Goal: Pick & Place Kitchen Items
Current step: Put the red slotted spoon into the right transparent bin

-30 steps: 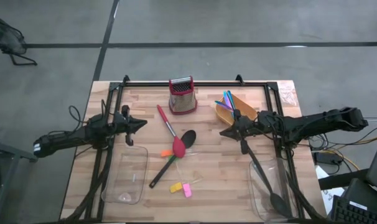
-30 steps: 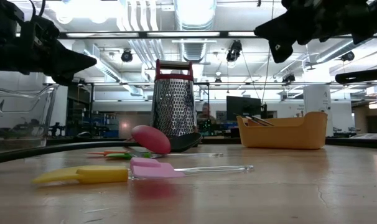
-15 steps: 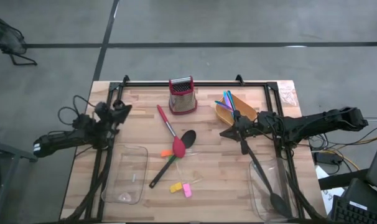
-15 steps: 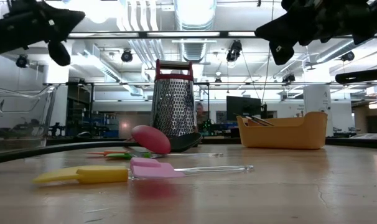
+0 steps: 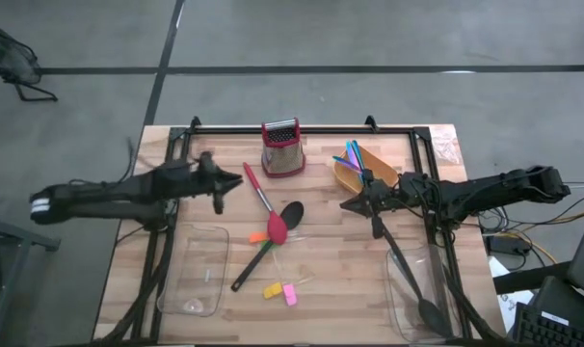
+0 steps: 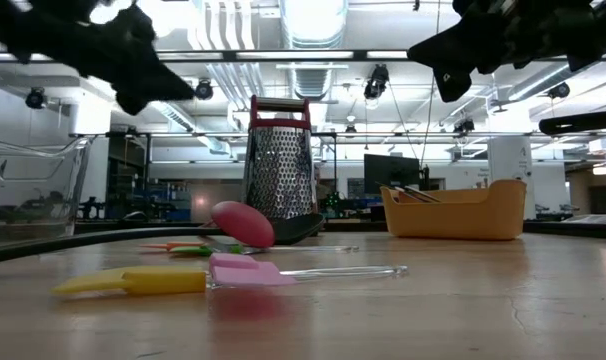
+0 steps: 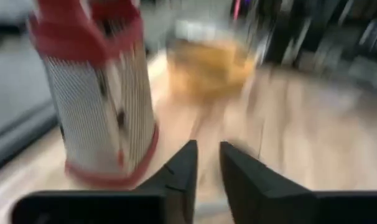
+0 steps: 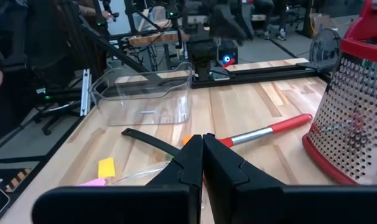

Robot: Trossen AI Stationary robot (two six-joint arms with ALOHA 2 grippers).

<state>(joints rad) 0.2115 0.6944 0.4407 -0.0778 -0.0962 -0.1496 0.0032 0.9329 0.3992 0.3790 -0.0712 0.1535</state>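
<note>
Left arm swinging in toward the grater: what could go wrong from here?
The left gripper sits close beside the red box grater and could tip it. The red-headed spoon lies across a black spoon, so lifting one may drag the other. The right gripper, jaws shut, hangs near the same pile.

Even overhead light, bright ceiling lamps glaring above the grater [image 6: 279,157]; left wrist view heavily motion-blurred, left arm [image 5: 128,196] smeared.
</note>
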